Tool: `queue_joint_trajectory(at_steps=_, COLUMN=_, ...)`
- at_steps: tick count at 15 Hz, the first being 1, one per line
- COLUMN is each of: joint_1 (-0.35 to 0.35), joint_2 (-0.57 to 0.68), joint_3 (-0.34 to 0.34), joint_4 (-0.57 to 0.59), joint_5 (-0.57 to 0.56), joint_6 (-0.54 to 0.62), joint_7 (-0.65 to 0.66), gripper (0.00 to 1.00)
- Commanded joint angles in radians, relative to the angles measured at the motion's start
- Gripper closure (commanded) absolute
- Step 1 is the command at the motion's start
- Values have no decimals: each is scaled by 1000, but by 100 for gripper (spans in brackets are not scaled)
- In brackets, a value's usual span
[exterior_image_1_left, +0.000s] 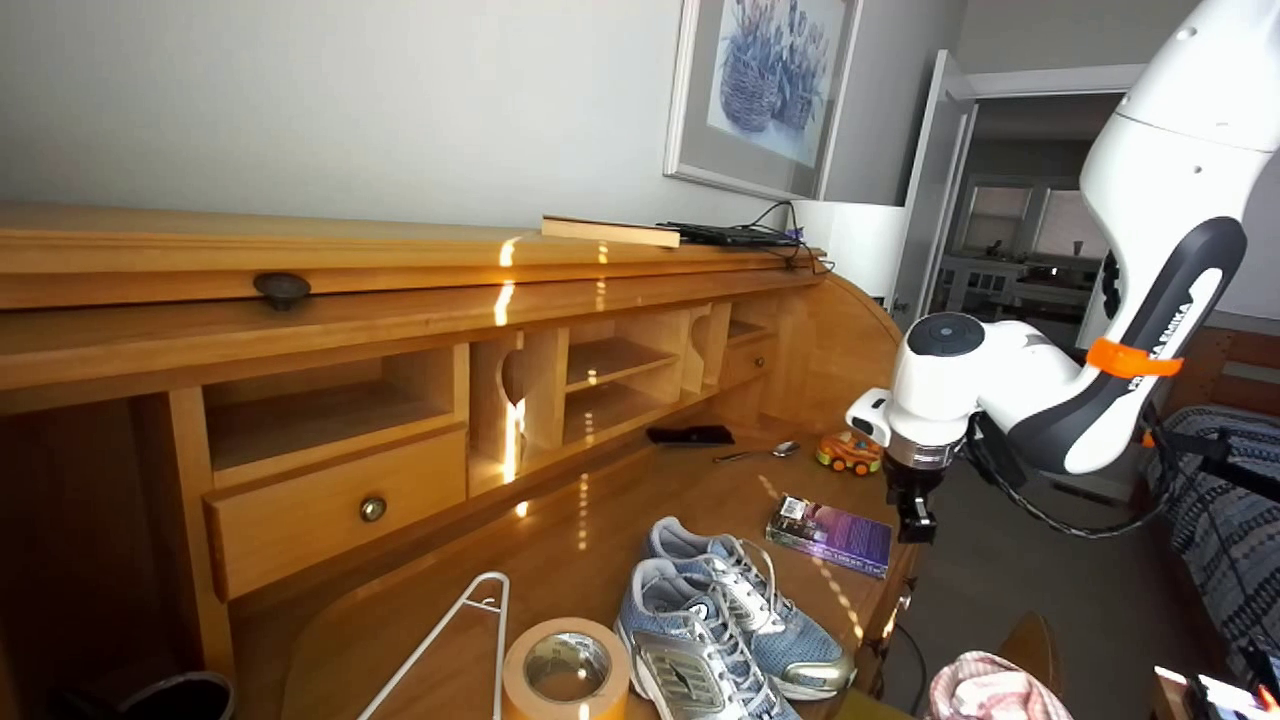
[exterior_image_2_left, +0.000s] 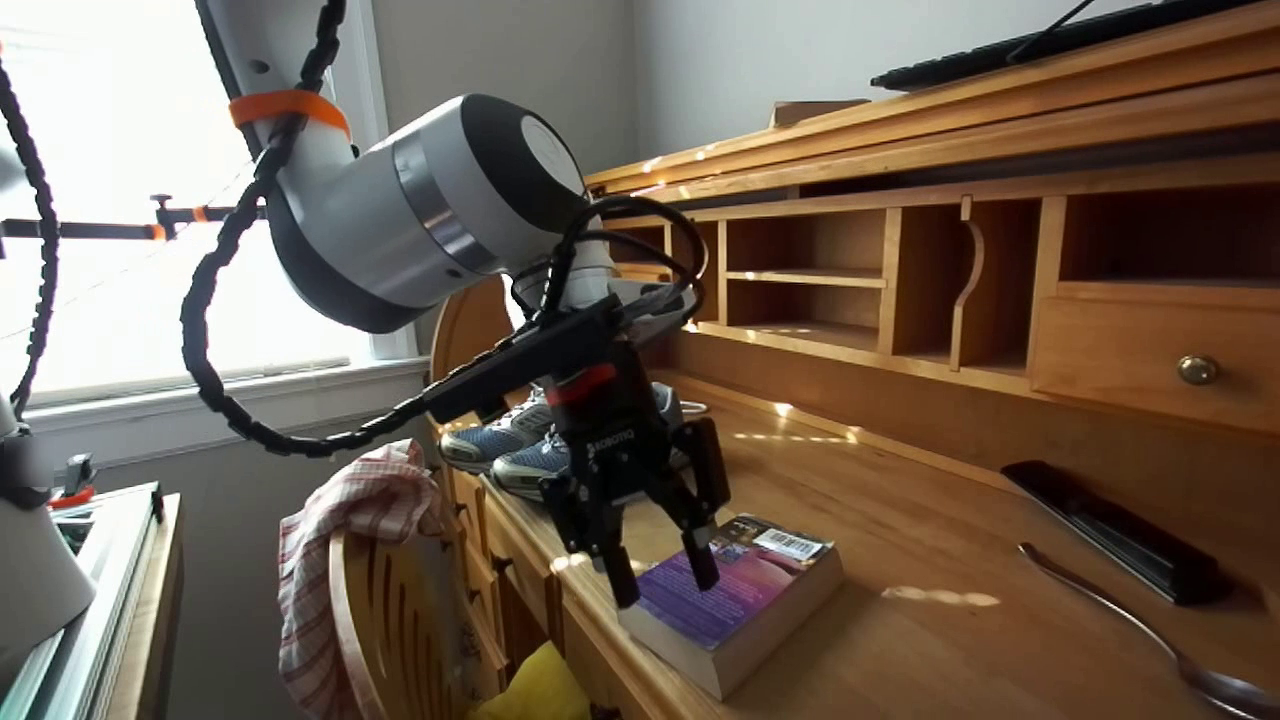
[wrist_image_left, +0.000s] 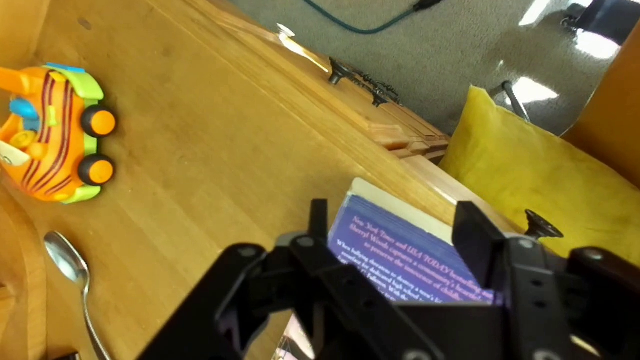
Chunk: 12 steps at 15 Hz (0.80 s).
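Gripper (exterior_image_2_left: 664, 580) is held near the purple book (exterior_image_2_left: 745, 605), jaws wide and empty. Positioning seems in hand; alignment over it would be called for.

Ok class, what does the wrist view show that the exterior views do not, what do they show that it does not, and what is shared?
Only the wrist view: legible lines of print on the book, and bright patches on the grey carpet.

Only the exterior views: the running shoes and checked cloth, in both; the tape roll, white hanger and framed picture, in an exterior view.

Shared: the book itself, the spoon and the jaws, which stand apart. The orange toy car shows in the wrist view and an exterior view.
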Motion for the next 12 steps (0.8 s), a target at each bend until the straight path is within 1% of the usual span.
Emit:
queue_joint_trajectory(at_steps=1, joint_1=-34, joint_2=98, joint_3=5, joint_4=65, joint_5=43, joint_6=84, joint_7=10, gripper=62)
queue_joint_trajectory(at_steps=2, joint_1=-41, joint_2=108, joint_3=8, joint_4=70, joint_5=54, joint_6=104, joint_7=4, gripper=73)
queue_joint_trajectory(at_steps=4, joint_1=-53, joint_2=116, joint_3=17, joint_4=73, joint_5=73, joint_6=148, joint_7=-10, gripper=89)
queue_joint_trajectory(at_steps=5, joint_1=-58, joint_2=118, joint_3=20, joint_4=73, joint_5=79, joint_6=167, joint_7=-13, gripper=95)
queue_joint_trajectory(at_steps=6, joint_1=-65, joint_2=115, joint_3=26, joint_4=67, joint_5=89, joint_6=189, joint_7=-26, gripper=100)
queue_joint_trajectory(at_steps=12, joint_1=-90, joint_2=94, joint_3=58, joint_4=45, joint_5=121, joint_6=248, joint_7=-74, gripper=100)
